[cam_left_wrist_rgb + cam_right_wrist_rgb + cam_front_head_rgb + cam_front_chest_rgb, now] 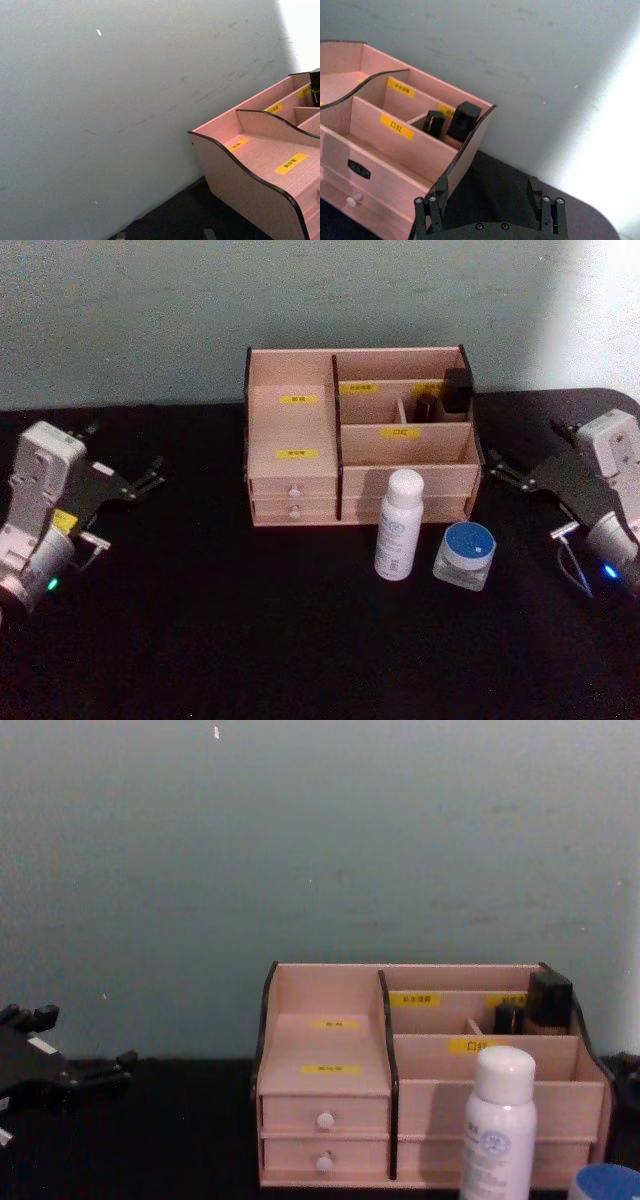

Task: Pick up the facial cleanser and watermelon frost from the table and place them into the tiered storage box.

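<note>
A white bottle (399, 525) with a rounded cap stands upright on the black table, just in front of the tiered storage box (290, 430). Right of it sits a clear jar with a blue lid (466, 554). These two are the facial cleanser and the watermelon frost; I cannot tell which is which. The bottle (499, 1127) and the jar's lid (605, 1183) also appear low in the chest view. My left gripper (152, 474) hovers open at the table's left, far from both. My right gripper (497, 468) is open beside the box's right panel (465, 160), above and behind the jar.
Two dark items (455, 392) stand in the box's back right compartment. Two small white-knobbed drawers (294, 502) face me at its lower left. A pale wall rises close behind the box. Black tabletop lies bare in front and to the left.
</note>
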{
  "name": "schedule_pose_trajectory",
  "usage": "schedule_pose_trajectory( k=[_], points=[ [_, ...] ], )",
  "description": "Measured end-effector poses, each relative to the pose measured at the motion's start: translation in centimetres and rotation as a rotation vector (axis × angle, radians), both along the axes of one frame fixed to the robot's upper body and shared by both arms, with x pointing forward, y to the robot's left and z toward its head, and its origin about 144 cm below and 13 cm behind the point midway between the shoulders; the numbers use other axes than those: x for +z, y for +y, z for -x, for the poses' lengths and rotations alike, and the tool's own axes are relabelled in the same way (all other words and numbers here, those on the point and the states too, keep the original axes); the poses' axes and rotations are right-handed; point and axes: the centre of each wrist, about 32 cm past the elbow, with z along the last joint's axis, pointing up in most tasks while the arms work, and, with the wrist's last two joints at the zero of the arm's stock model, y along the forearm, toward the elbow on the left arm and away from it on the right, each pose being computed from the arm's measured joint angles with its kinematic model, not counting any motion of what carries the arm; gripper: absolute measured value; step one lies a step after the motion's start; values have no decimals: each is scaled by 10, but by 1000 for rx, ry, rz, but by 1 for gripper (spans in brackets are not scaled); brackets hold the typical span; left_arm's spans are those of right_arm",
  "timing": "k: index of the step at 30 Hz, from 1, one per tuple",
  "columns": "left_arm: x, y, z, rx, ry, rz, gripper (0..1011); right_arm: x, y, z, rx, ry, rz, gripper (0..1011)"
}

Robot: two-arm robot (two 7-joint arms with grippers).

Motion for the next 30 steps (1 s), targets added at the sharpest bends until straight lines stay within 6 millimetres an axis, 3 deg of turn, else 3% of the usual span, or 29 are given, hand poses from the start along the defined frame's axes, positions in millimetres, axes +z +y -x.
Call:
schedule_pose_trajectory(
  k=[7, 17, 24, 30],
  points=[
    [0, 0, 0, 0, 0, 0, 1001, 13, -8, 12, 25, -36, -6, 1002],
    [0, 0, 0, 0, 0, 0, 1001, 38, -22, 43, 232, 47, -73, 1002],
    [0, 0, 0, 0, 0, 0, 1001, 39, -20, 54, 382, 134, -108, 1003],
    [0, 0, 0, 0, 0, 0, 1001, 35, -16, 53, 486, 201, -122, 1003]
  ],
)
